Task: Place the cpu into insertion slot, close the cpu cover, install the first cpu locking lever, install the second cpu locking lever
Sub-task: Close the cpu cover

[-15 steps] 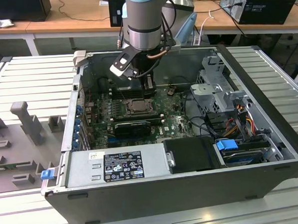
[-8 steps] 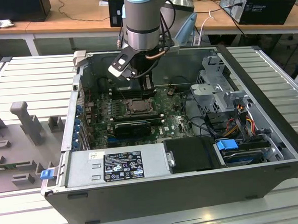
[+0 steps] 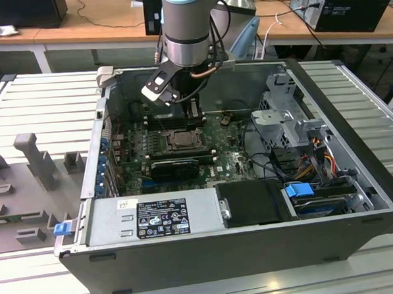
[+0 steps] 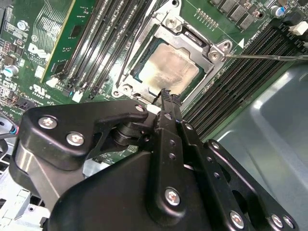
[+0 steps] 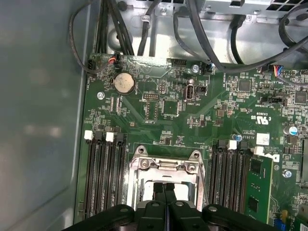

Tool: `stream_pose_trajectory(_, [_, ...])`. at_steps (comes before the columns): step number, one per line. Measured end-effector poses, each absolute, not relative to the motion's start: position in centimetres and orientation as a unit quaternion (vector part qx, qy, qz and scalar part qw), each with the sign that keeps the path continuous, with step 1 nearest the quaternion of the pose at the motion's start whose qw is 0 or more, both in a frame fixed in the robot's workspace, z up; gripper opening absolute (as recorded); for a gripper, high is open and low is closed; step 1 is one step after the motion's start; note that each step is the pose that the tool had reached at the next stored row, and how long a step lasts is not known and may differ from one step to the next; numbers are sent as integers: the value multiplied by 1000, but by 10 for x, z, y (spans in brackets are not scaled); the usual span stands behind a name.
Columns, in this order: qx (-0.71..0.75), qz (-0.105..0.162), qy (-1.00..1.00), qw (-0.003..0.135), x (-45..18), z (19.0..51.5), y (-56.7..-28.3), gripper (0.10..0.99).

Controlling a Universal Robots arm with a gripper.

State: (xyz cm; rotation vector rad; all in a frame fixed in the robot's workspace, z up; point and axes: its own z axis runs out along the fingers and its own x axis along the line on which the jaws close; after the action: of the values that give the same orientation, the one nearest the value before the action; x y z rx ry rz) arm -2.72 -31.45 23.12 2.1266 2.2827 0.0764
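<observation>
Item: the cpu [image 4: 168, 67]. Small square chip; the pale silvery-grey metal top is dull and faintly smeared, with a dark border round it.

Location: I see it lying flat in the insertion slot [image 3: 181, 139], mid-board inside the open computer case [image 3: 254, 249].

The cpu cover [image 4: 175, 43], a grey metal frame plate, lies down over the chip. Its square window leaves the chip's top bare.

Surroundings: long black memory slots [image 4: 96, 48] flank the socket on two sides. A thin metal rod [image 4: 269, 57] runs out from one corner of the frame, over the slots.

The gripper [image 4: 166, 96]: in both wrist views its black fingers are pressed together with nothing between them. The tips [image 5: 163, 188] sit just over the frame's near edge; I cannot tell if they touch it.

The arm [image 3: 187, 29] reaches down into the case from above.
</observation>
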Motion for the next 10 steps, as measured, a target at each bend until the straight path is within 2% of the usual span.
stream_pose_trajectory(10, [681,24,731,10,-43,231,-315,106])
